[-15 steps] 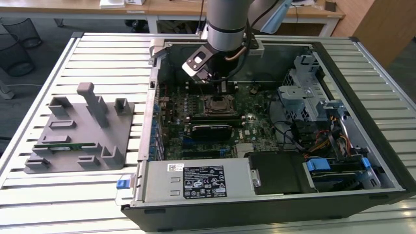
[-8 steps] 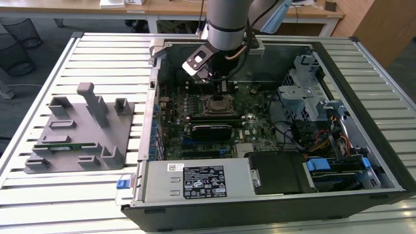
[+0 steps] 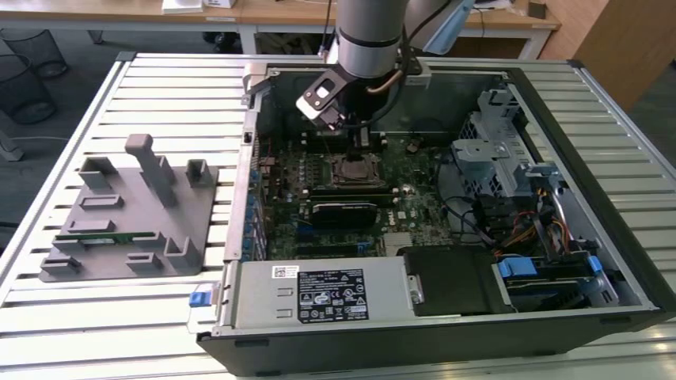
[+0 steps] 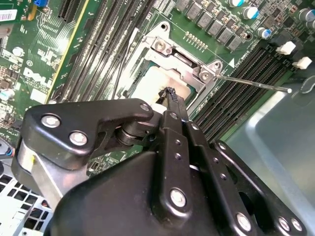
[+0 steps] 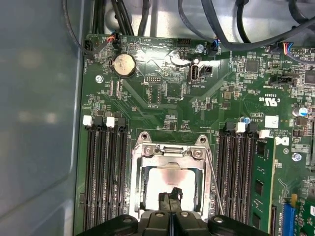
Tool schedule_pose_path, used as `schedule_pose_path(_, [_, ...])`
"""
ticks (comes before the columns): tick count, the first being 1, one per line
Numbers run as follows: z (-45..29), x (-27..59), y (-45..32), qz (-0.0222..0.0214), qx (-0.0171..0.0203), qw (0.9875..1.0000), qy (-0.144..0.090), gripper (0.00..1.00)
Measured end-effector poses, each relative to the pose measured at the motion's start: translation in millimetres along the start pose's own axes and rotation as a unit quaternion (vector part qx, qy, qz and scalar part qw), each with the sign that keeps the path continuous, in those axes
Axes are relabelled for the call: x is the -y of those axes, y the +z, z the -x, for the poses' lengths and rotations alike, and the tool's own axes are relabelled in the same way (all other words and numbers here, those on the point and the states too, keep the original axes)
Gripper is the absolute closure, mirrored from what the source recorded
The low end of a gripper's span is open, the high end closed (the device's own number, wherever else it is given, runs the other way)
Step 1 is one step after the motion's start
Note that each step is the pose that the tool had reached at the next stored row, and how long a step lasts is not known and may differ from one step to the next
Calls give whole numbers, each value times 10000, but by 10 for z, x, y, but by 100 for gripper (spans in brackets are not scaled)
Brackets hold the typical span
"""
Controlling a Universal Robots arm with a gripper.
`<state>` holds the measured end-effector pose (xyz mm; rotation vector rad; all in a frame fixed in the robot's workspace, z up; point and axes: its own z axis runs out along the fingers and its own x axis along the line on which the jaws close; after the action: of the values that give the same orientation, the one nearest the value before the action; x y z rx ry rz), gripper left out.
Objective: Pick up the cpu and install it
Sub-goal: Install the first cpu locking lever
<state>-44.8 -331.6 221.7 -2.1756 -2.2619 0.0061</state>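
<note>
In the first wrist view the gripper [image 5: 170,196] covers one edge of the cpu [image 5: 165,179] — whether they touch cannot be told. In the exterior view the arm [image 3: 368,39] is cut off at the picture's edge.

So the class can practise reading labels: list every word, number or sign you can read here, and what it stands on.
Large sticker on the grey metal box, exterior view: print too small to read.
Small white sticker beside it: too small to read.
White lettering on the green circuit board, both wrist views: "DELL" in the second; the rest too small or blurred to quote.
</note>
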Motion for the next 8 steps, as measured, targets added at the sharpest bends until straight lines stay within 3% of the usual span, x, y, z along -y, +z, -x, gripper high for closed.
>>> schedule_pose_path(8, [0, 1, -116, 0, 0, 10000, 0, 89])
